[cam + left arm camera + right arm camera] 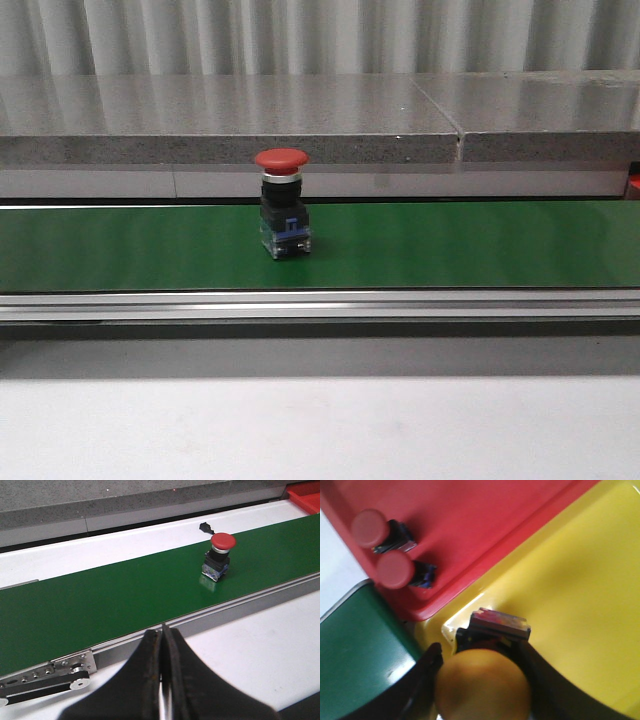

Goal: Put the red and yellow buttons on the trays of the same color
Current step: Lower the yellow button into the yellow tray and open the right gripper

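1. Note the completed work: two red buttons (385, 550) already lie on their sides in the red tray (485, 525).
2. Note the delivery in hand: the right gripper (482, 680) clamps a yellow button (482, 687) between its fingers, cap toward the camera, above the near corner of the yellow tray (580, 600). You will judge this button not yet released.
3. Note the remaining work: one more red button (283, 205) stands upright on the green conveyor belt (480, 245), untouched.
4. Check the left gripper (162, 645): its fingers are pressed together, holding nothing. It hovers over the white table (260, 645) beside the belt, well apart from that button.
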You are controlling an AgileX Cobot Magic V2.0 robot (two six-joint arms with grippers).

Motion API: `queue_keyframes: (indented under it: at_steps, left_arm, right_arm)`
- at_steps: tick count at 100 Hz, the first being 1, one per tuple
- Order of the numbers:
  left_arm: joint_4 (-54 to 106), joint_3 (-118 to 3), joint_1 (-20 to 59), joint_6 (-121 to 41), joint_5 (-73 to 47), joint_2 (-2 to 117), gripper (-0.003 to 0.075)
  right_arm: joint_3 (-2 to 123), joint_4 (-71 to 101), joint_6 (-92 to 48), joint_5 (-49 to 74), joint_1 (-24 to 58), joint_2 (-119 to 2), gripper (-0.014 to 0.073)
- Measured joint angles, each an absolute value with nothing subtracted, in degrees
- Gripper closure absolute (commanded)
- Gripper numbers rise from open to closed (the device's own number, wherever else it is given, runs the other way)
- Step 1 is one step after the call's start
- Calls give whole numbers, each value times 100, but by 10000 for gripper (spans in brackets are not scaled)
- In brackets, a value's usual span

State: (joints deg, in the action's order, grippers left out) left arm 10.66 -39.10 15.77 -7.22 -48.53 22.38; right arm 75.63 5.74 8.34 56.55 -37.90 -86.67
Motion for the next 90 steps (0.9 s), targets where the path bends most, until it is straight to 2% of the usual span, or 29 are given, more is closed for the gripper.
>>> queue_keyframes:
  at_steps: [31, 75, 90]
  left_arm:
    - [1066, -3910, 1577, -722, -4853, 2238, 741]
    - [1066, -3910, 1577, -722, -4853, 2238, 741]
    - [1066, -3910, 1577, -722, -4853, 2238, 741]
  right_arm:
    - [6682, 562, 1033, 4403, -4207, -8691, 389]
    - [6495, 895, 1057, 3933, -4207, -9711, 384]
    - [6495, 910, 1057, 3889, -4207, -9850, 304]
